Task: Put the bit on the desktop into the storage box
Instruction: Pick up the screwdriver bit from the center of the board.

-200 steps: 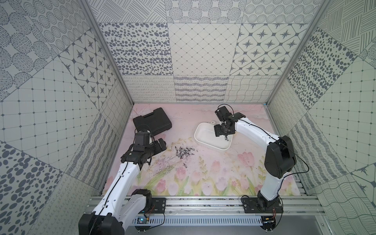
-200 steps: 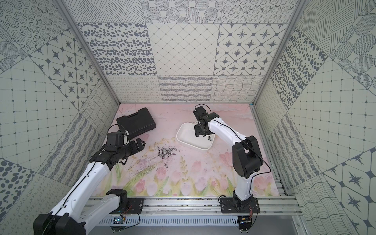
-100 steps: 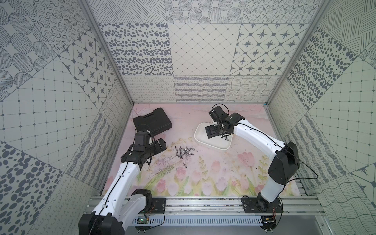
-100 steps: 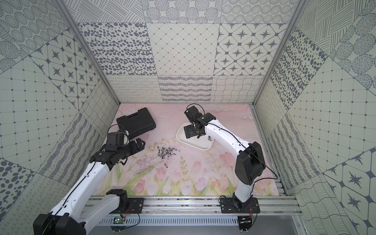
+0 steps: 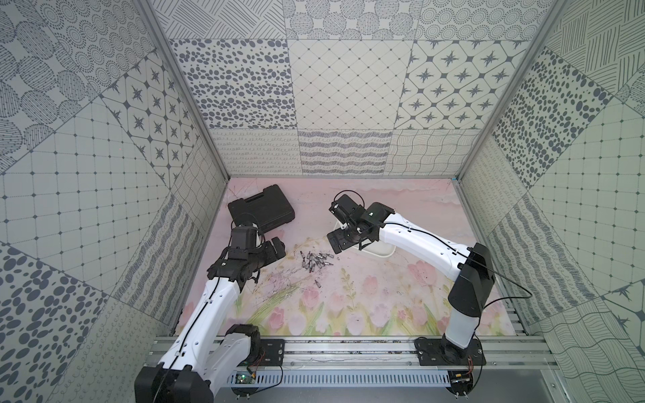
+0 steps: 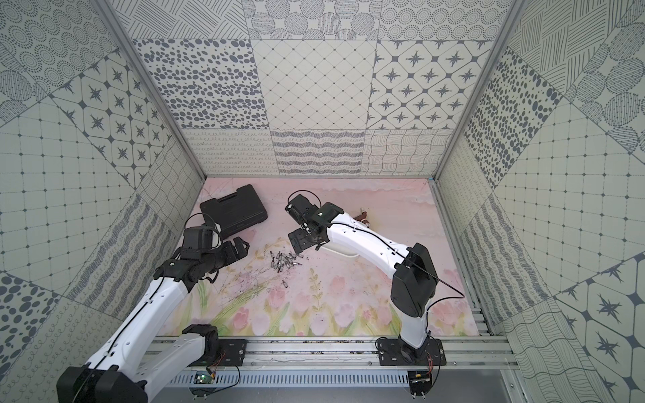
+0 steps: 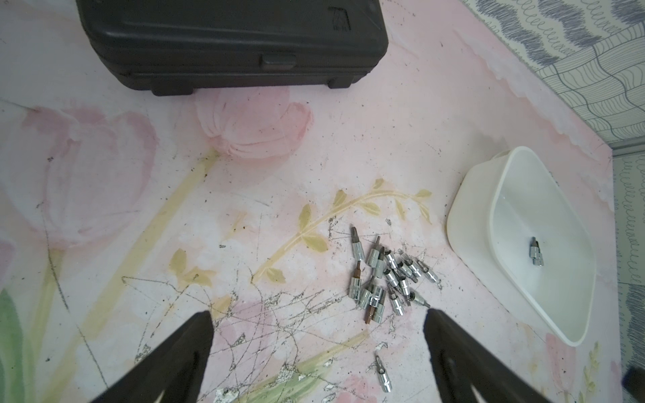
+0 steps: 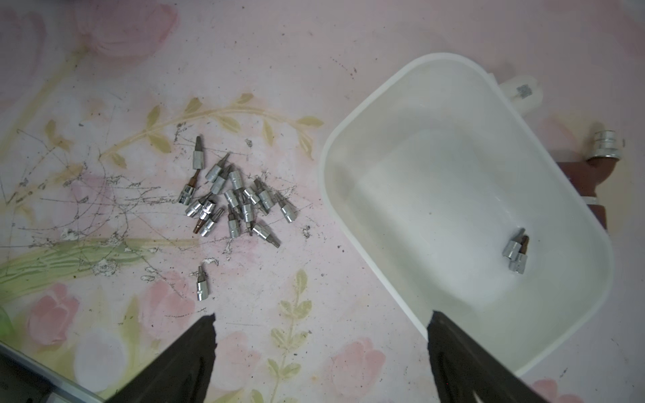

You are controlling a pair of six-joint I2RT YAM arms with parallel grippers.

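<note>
Most of storage box (image 5: 383, 252) hidden under right arm (image 5: 413, 240).

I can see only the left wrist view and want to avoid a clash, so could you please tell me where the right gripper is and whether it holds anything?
Observer: The right gripper is open and empty, hanging at the edge of the storage box, on the side facing the pile of bits.
Operator: Thank you; does the box hide anything from me?
Observer: Yes, a brown object with a silver cap lies beside the box, on the side away from the pile.
Operator: How many bits are in the box? They blur together here.
Observer: There are two bits, lying against each other.
</note>
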